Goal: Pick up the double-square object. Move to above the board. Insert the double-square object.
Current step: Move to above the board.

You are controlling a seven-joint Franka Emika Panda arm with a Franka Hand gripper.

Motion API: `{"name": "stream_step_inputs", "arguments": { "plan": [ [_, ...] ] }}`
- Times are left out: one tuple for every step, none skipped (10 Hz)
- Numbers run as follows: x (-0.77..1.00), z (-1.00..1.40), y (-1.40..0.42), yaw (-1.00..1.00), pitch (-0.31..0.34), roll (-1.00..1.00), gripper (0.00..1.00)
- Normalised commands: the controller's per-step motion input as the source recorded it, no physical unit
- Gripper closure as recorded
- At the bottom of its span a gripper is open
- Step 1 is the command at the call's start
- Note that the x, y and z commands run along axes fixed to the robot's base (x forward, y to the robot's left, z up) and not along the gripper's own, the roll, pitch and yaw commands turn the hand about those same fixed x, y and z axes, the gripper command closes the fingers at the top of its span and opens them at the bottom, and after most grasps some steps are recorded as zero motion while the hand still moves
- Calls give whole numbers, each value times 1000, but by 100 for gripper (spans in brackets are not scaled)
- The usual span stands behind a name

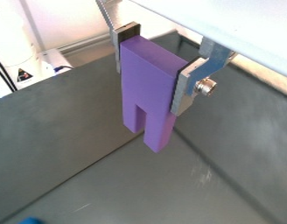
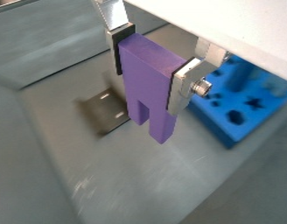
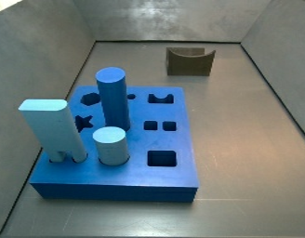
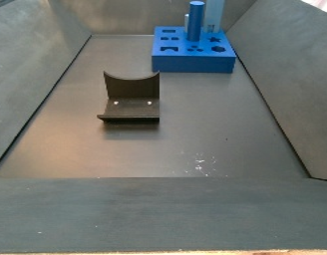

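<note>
A grey-walled bin holds the blue board [image 3: 118,153] and the fixture [image 4: 129,98]. In both wrist views the gripper [image 1: 156,66] clamps the purple piece [image 1: 150,92] (forked end down), raised off the floor.

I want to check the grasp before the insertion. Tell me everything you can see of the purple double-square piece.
The double-square object is a matte purple block, plastic by its look, with a flat top and two square prongs split by a slot at its lower end. It hangs upright, prongs down, clamped on opposite faces by the gripper; both wrist views show this. It touches nothing else, held above the grey floor beside the blue board. Neither side view shows it.
</note>
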Motion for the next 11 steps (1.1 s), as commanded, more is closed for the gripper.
{"name": "stream_step_inputs", "arguments": {
  "plan": [
    [308, -25, -1000, -628, 72, -116, 100],
    [316, -26, -1000, -395, 76, -107, 100],
    [325, -25, -1000, -194, 77, -77, 100],
    [329, -23, -1000, -96, 74, -52, 100],
    [333, -23, -1000, -53, 74, -33, 100],
    [344, -21, -1000, -22, 71, -26, 100],
    [348, -19, -1000, -13, 69, -22, 100],
    [363, -18, -1000, -4, 69, -3, 100],
    [378, -15, -1000, 4, 71, -12, 100],
    [394, -12, -1000, 0, 72, 3, 100],
    [409, -10, -1000, 5, 75, 8, 100]
  ]
}}
